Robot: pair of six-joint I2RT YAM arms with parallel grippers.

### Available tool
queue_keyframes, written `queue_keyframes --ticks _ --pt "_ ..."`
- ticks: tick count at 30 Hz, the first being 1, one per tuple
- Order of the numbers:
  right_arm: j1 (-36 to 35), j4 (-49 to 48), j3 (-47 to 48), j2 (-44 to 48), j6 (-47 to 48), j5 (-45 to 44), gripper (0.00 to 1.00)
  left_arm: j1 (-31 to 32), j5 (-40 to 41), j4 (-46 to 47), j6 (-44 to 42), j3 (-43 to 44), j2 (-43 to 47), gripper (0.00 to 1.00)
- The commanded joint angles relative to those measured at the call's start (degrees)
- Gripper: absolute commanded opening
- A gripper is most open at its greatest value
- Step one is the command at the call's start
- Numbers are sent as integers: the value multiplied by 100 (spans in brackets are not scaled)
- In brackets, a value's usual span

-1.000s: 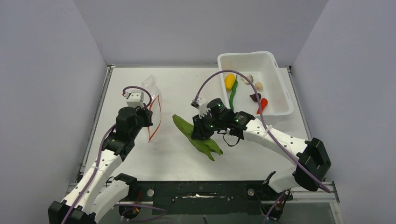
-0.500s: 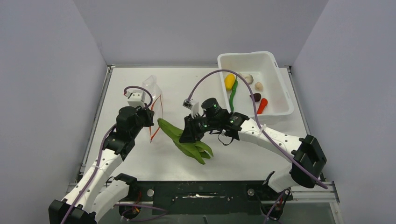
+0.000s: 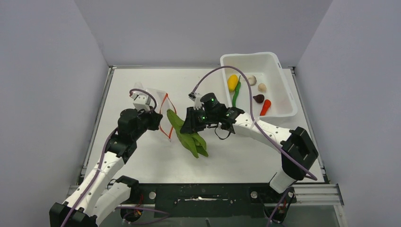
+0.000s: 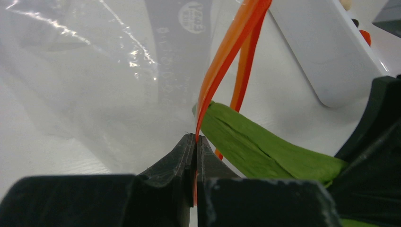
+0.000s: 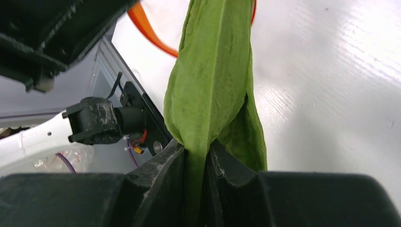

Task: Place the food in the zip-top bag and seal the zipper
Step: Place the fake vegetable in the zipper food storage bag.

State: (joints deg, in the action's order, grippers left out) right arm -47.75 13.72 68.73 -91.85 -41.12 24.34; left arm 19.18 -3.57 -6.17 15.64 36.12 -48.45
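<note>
Leaf (image 3: 193,143), flat and green, is gripped by right end effector (image 5: 195,152); left end effector (image 4: 196,143) clamps zipper (image 4: 228,51).

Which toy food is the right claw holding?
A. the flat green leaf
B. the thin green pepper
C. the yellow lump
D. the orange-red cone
A: in the right wrist view the right claw is shut on the flat green leaf, while the yellow lump, the thin green pepper and the orange-red cone lie in the white rigid plastic tub.
</note>
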Motion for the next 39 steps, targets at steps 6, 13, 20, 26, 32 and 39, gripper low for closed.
queue_keyframes --ticks 6,13,20,26,32,39 --pt "-6 -745 459 -8 -71 281 15 24 -936 528 -97 -61 125 0" --pt "-34 -722 687 -228 21 433 14 33 -1522 817 -181 -256 232 0" --pt "-15 -911 1045 -495 -83 248 15 34 -1738 890 -17 -251 253 0" --pt "1 -1221 989 -577 -133 112 14 43 -2161 1089 114 -346 330 0" --pt "154 -1464 876 -566 -238 -29 14 53 -2726 1267 184 -416 414 0" --pt "338 -1933 628 -453 -466 -137 13 60 -3218 1610 368 -504 321 0"
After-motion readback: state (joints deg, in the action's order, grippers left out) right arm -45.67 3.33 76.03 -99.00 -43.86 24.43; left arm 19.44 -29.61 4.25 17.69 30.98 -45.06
